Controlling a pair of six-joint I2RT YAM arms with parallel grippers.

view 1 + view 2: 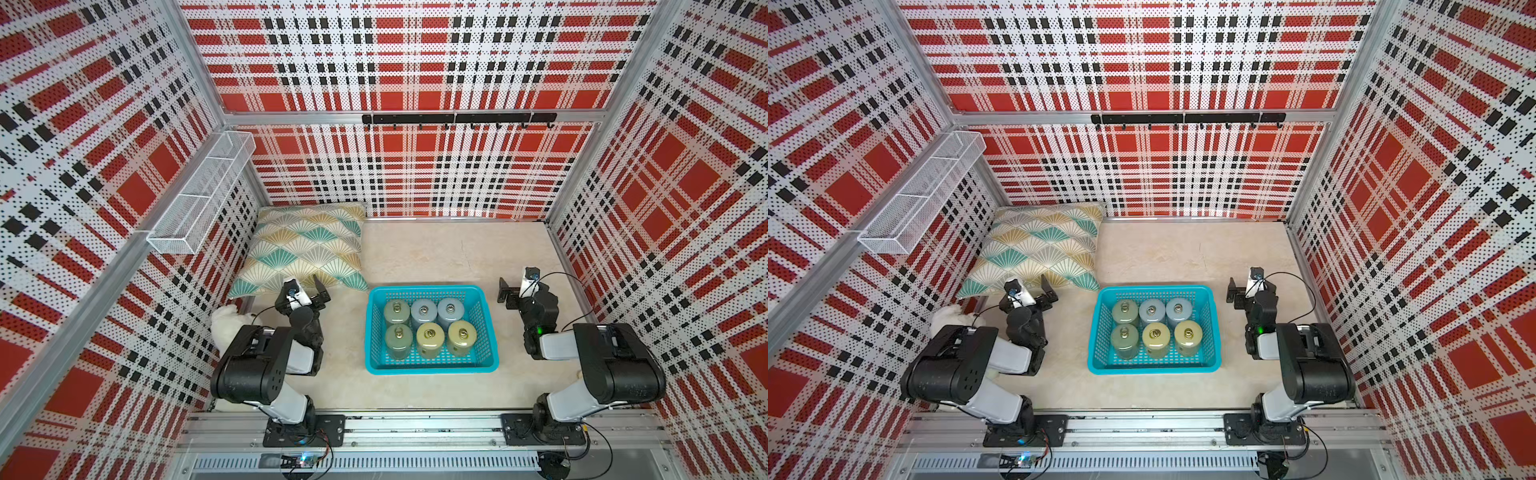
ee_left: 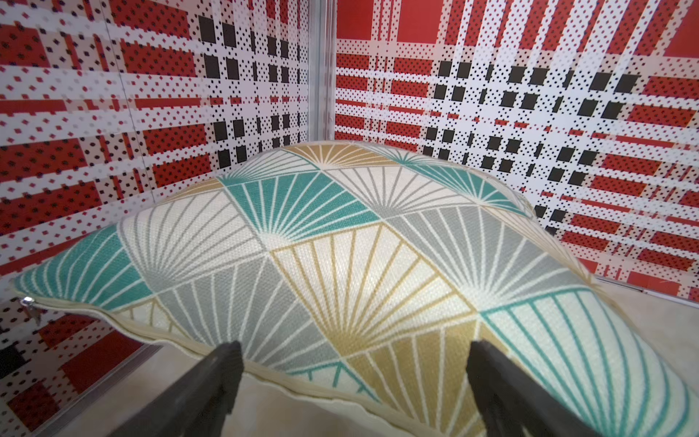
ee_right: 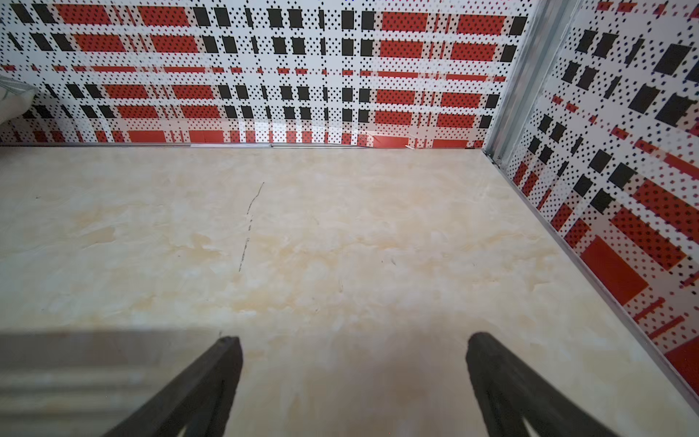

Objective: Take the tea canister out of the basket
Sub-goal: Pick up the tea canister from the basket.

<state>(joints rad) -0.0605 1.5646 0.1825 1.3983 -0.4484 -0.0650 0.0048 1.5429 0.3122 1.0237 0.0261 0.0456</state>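
Plaid pegboard walls box in my beige worktop. Six tea canisters stand upright, two rows of three, inside the turquoise basket mid-worktop. My left fingers and right fingers are both spread wide, empty, apart from the basket.

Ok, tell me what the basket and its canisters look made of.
The basket looks like moulded turquoise plastic: glossy rolled rim, perforated walls. The canisters look like matte-coated metal tins, with metallic ring pulls on top; ceramic cannot be ruled out.
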